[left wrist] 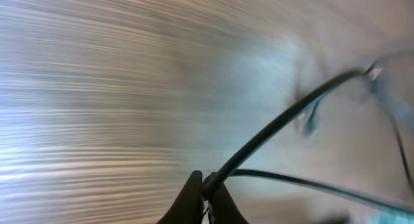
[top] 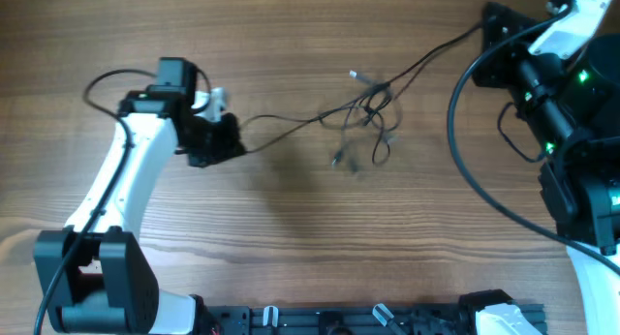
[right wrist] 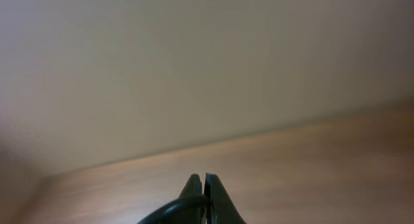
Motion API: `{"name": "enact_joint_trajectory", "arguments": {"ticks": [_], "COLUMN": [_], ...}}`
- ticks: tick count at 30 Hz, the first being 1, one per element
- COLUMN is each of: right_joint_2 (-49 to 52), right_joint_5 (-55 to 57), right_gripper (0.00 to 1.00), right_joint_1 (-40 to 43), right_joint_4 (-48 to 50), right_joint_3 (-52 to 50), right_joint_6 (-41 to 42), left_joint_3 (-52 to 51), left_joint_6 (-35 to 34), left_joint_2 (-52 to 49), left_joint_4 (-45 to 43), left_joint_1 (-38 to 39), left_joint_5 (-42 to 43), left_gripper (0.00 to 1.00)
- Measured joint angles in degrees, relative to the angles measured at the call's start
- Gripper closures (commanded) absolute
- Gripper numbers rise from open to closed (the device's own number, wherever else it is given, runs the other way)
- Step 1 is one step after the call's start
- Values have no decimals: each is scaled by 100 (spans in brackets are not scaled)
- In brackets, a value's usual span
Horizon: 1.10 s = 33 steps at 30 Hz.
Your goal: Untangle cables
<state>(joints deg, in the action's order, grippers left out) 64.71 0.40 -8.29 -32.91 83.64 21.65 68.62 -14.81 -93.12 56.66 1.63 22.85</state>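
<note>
The cables (top: 368,117) are thin black cords knotted in a loose tangle at the table's middle right, with small plug ends sticking out. One strand runs left to my left gripper (top: 232,143), which is shut on it. Another strand runs up and right to my right gripper (top: 487,23). In the left wrist view the jaws (left wrist: 207,188) pinch a taut cable (left wrist: 284,117) that rises to the right. In the right wrist view the jaws (right wrist: 204,185) are shut with a black cable (right wrist: 169,211) curving off to the lower left.
A thick black arm cable (top: 465,151) sweeps down the right side by the right arm's base. A black rail (top: 387,320) runs along the front edge. The left arm's own cable (top: 97,83) loops at the far left.
</note>
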Motion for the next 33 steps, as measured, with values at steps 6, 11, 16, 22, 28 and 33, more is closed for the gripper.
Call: {"name": "enact_joint_trajectory", "arguments": {"ticks": [6,11,16,22,28,33], "right_joint_2": [306,833,1272,1416,1416,1416], "right_joint_5": [785,1040,1126,-188,-2146,-2940], "right_gripper": [96,96,96,95,96,96], "right_joint_1": [715,1432,1764,1777,1773,1773], "right_joint_4": [-1038,-1733,-2133,-1849,-1681,-1672], "right_joint_3": [7,9,9,9,9,9], "right_joint_6": [22,90,278,-44,-748,-1086], "left_joint_3": [0,0,0,0,0,0], "left_joint_6": [-809,-997,-1040,-1084,-560,-175], "left_joint_2": [0,0,0,0,0,0], "left_joint_4": [-22,-15,-15,-13,-199,-728], "left_joint_1": [-1132,-1993,-2474,-2367,-931,376], "left_joint_5": [-568,-544,-310,249,1113,1270], "left_gripper": [96,96,96,58,22,21]}}
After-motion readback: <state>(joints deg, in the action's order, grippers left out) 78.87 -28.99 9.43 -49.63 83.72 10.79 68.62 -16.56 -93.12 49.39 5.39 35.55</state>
